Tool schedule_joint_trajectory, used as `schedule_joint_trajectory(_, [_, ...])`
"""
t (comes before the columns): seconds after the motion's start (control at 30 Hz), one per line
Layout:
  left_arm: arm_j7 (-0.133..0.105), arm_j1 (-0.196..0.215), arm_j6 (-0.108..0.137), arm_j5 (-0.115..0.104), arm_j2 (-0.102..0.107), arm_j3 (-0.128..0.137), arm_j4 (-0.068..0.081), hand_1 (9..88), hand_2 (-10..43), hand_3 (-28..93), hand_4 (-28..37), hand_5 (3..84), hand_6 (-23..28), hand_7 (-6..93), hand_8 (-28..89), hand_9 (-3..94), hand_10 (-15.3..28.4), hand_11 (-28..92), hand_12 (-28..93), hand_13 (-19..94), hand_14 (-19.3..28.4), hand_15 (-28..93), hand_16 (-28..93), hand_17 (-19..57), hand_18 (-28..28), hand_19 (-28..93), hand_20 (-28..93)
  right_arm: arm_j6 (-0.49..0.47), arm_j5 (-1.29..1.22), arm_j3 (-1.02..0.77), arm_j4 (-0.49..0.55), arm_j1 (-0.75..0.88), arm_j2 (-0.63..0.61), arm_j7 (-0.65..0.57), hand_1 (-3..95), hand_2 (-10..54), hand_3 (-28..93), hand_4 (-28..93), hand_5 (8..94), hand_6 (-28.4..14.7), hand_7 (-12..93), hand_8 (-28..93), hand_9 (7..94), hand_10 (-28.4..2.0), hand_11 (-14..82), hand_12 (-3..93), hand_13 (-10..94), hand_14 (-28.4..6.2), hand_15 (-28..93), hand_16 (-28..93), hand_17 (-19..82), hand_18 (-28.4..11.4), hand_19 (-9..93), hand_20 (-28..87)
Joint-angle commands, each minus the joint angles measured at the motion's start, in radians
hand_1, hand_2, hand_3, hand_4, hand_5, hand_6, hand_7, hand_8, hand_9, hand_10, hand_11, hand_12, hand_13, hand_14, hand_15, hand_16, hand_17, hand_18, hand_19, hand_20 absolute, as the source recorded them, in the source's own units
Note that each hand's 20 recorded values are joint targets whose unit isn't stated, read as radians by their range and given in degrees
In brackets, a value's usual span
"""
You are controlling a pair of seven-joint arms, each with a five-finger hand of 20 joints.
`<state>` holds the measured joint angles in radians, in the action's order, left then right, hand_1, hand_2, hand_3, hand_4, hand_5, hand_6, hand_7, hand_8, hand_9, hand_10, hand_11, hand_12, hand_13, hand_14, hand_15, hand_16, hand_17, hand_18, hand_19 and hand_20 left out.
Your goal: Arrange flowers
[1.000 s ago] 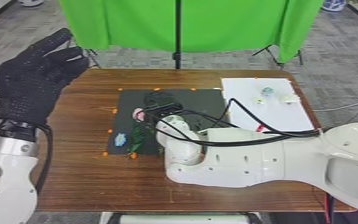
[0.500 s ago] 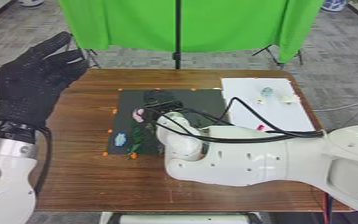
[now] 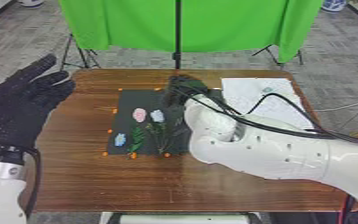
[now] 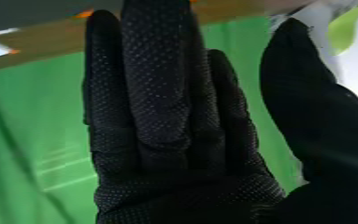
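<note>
The right robot hand (image 3: 184, 86), fingers straight and thumb apart, is by the black mat's (image 3: 129, 101) far edge. A pink flower (image 3: 140, 115), whitish flower (image 3: 157, 116) and blue flower (image 3: 119, 139) lie there. The left robot hand (image 3: 23, 102) has relaxed fingers.

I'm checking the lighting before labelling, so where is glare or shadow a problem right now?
Head view: the dark right hand melts into the black mat. Right wrist view: the thumb is nearly featureless black against the brightly lit green cloth, which carries pale streaks.
</note>
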<state>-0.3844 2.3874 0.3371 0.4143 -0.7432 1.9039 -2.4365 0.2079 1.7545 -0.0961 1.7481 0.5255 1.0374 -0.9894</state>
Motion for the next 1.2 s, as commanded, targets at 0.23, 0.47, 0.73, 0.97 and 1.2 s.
schedule_joint_trajectory(0.23, [-0.001, 0.053, 0.03, -0.001, -0.06, -0.005, -0.022, 23.3, 7.8, 80, -23.5, 38.7, 10.8, 18.6, -11, 36.2, 21.5, 32, 11, 27, 28.4, 57, -11, -6.2, 25.8, 63, 21, 0.047, 0.018, -0.224, 0.003, 0.168, -0.221, -0.096, 38.8, -8.6, 77, -25, 54.8, -4.0, 13, -11, 71.0, -16.6, 16.5, 12.8, 80, -7.8, 46, 13, 51, -16.0, 88, -28])
schedule_joint_trajectory(0.47, [-0.002, 0.063, 0.037, 0.002, -0.07, -0.005, -0.029, 23.2, 7.7, 80, -23.6, 38.7, 10.8, 18.6, -11, 36.2, 21.6, 32, 11, 27, 28.4, 56, -11, -6.2, 25.8, 63, 21, 0.005, 0.011, -0.314, -0.008, 0.241, -0.287, -0.134, 37.9, -8.1, 76, -25, 54.1, -4.2, 13, -11, 74.2, -16.6, 17.2, 13.2, 83, -7.4, 48, 14, 53, -16.1, 92, -28])
schedule_joint_trajectory(0.73, [-0.004, 0.046, 0.031, 0.002, -0.07, -0.017, -0.022, 23.2, 7.8, 80, -23.5, 38.7, 10.8, 18.7, -11, 36.2, 21.6, 32, 11, 27, 28.4, 56, -11, -6.2, 25.8, 63, 21, -0.025, -0.014, -0.338, -0.034, 0.262, -0.34, -0.146, 37.7, -8.0, 76, -24, 52.0, -4.4, 12, -10, 75.0, -16.4, 17.9, 13.4, 84, -7.1, 48, 14, 53, -16.5, 93, -28])
schedule_joint_trajectory(0.97, [-0.001, 0.02, 0.032, 0.0, -0.067, -0.038, -0.014, 23.2, 7.5, 80, -23.4, 38.8, 10.8, 18.7, -11, 36.4, 21.5, 32, 11, 27, 28.4, 56, -11, -6.2, 25.8, 63, 22, -0.102, -0.055, -0.327, -0.092, 0.239, -0.31, -0.128, 38.2, -8.3, 76, -24, 47.3, -3.1, 11, -11, 74.8, -16.1, 18.1, 13.5, 84, -7.1, 48, 15, 53, -16.5, 93, -28])
schedule_joint_trajectory(1.2, [-0.009, 0.003, 0.024, 0.001, -0.054, -0.05, -0.01, 23.2, 7.6, 80, -23.4, 38.8, 10.8, 18.7, -11, 36.3, 21.5, 32, 11, 27, 28.4, 56, -11, -6.2, 25.7, 62, 22, -0.121, -0.053, -0.282, -0.145, 0.198, -0.281, -0.115, 38.4, -8.5, 77, -25, 43.4, -2.4, 11, -11, 74.5, -16.2, 18.1, 13.6, 83, -7.2, 49, 15, 53, -16.5, 93, -28])
